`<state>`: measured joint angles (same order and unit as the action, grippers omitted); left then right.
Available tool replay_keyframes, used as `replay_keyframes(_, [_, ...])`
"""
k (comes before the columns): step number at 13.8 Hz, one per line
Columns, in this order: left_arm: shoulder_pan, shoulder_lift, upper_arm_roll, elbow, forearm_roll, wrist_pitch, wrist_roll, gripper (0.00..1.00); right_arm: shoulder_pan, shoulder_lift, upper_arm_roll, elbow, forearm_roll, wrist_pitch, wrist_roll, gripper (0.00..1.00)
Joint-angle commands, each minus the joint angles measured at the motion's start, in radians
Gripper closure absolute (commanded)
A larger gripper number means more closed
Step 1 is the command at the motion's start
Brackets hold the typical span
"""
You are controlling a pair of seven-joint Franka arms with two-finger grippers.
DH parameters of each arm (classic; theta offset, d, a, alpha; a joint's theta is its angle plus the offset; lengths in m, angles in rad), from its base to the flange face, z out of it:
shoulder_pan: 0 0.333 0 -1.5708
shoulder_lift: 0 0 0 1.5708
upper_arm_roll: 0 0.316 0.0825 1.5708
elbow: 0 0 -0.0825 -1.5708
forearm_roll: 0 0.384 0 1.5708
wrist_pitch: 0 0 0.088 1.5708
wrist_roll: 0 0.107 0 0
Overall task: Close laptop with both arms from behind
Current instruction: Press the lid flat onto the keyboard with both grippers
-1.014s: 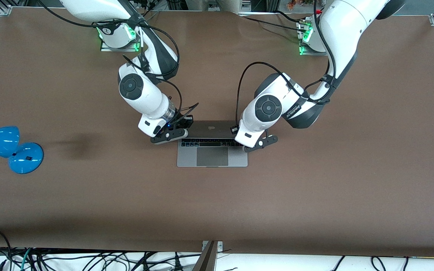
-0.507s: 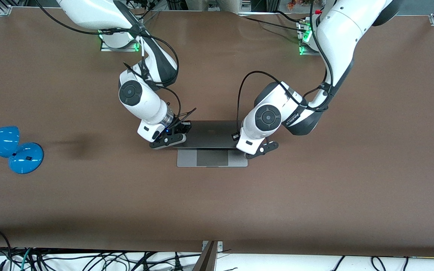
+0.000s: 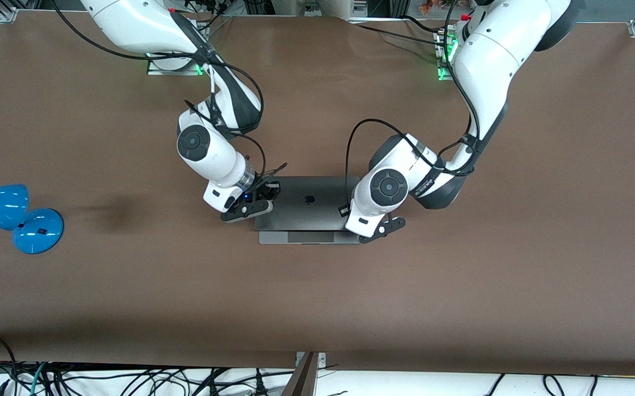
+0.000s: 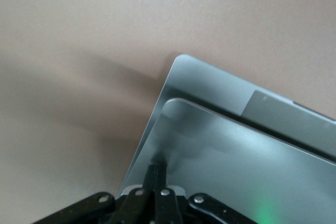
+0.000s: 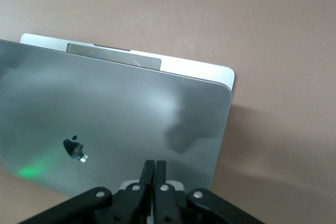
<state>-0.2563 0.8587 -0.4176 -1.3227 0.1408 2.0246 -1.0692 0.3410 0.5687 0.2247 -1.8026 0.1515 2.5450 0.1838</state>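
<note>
The silver-grey laptop [image 3: 306,201] lies mid-table with its lid tipped low over the base. Only a thin strip of palm rest and trackpad [image 3: 309,237] shows below the lid's edge, on the side nearer the front camera. My left gripper [image 3: 364,224] is shut, its fingertips [image 4: 157,169] pressed on the lid [image 4: 236,166] close to the side edge at the left arm's end. My right gripper [image 3: 259,206] is shut too, fingertips [image 5: 154,165] resting on the lid [image 5: 115,108] beside the dark apple logo [image 5: 73,145], at the right arm's end. Neither holds anything.
A blue lamp [image 3: 12,217] lies on the brown table [image 3: 460,275] at the right arm's end. Loose cables [image 3: 130,379] hang past the table edge nearest the front camera.
The lid has swung down toward the base: the keyboard, then most of the trackpad, went out of sight. Both shut grippers followed it down and toward the front camera.
</note>
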Motion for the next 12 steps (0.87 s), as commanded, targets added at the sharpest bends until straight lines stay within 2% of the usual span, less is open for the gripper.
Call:
replay_keyframes(1, [-0.021, 0.040, 0.016, 0.049, 0.029, 0.023, 0.011, 1.00, 0.015, 0.040, -0.024, 0.025, 0.002, 0.034, -0.053, 0.94])
replay_keyframes(7, [-0.029, 0.052, 0.042, 0.051, 0.028, 0.026, 0.014, 1.00, 0.029, 0.063, -0.042, 0.029, 0.002, 0.061, -0.079, 0.94])
replay_keyframes(9, [-0.038, 0.062, 0.052, 0.060, 0.029, 0.026, 0.014, 1.00, 0.050, 0.080, -0.068, 0.035, 0.002, 0.087, -0.079, 0.94])
replay_keyframes(12, [-0.043, 0.072, 0.062, 0.063, 0.029, 0.032, 0.014, 1.00, 0.053, 0.115, -0.068, 0.046, -0.001, 0.138, -0.114, 0.94])
